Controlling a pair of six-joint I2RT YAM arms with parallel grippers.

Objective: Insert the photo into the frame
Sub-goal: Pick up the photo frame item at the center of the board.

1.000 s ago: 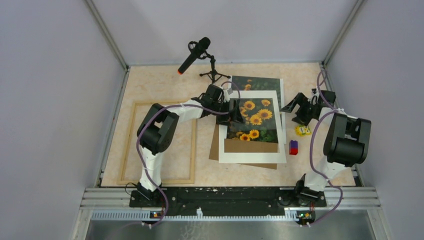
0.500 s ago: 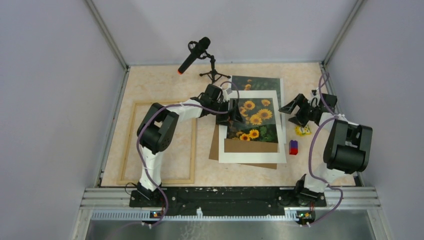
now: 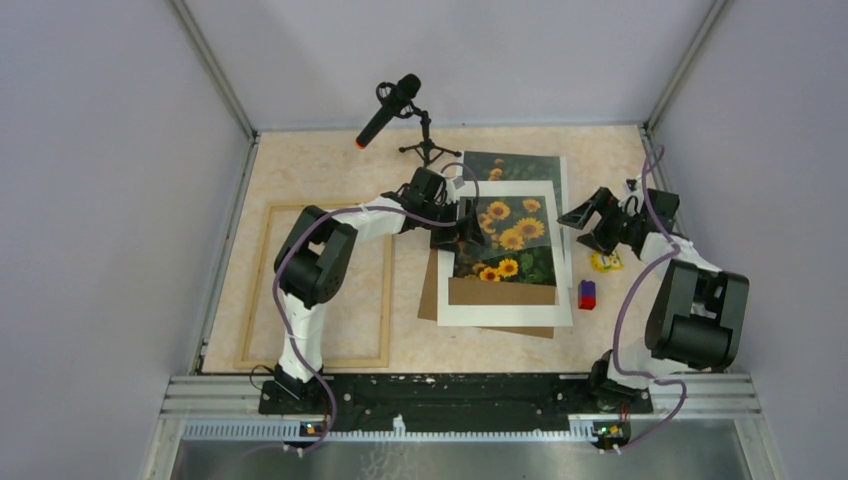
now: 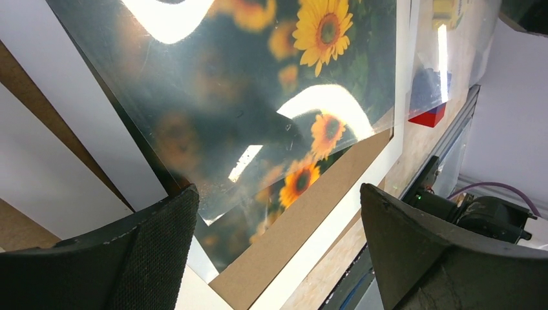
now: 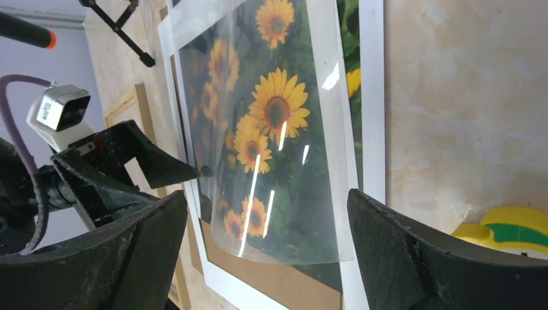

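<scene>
**Uncover the sunflower print before it can go to the frame**

The large paper print of yellow sunflowers on dark green leaves [image 3: 520,166] lies in a stack at the middle of the table. A white cardboard mat with a window [image 3: 500,314] covers most of it, and only its far end shows free. A plain brown backing board [image 3: 428,300] lies under the pile, and a clear glossy sheet [image 5: 284,129] rests on top, a little askew. The thin light-wood picture frame [image 3: 254,290] lies flat to the left, well apart from the stack.

The left gripper [image 3: 468,226] is at the left edge of the stack with its fingers spread wide, holding nothing. The right gripper [image 3: 580,228] hovers just beside the right edge, also spread and empty.

I judge that the step in hand is to take away the clear sheet. To do it well, the left fingers should catch only the edge of the sheet, not the mat below. They should close gently, because the sheet looks slippery and will bend. It is better to lift it low and slowly, so the print under it does not shift. The right gripper could support the opposite edge.
</scene>
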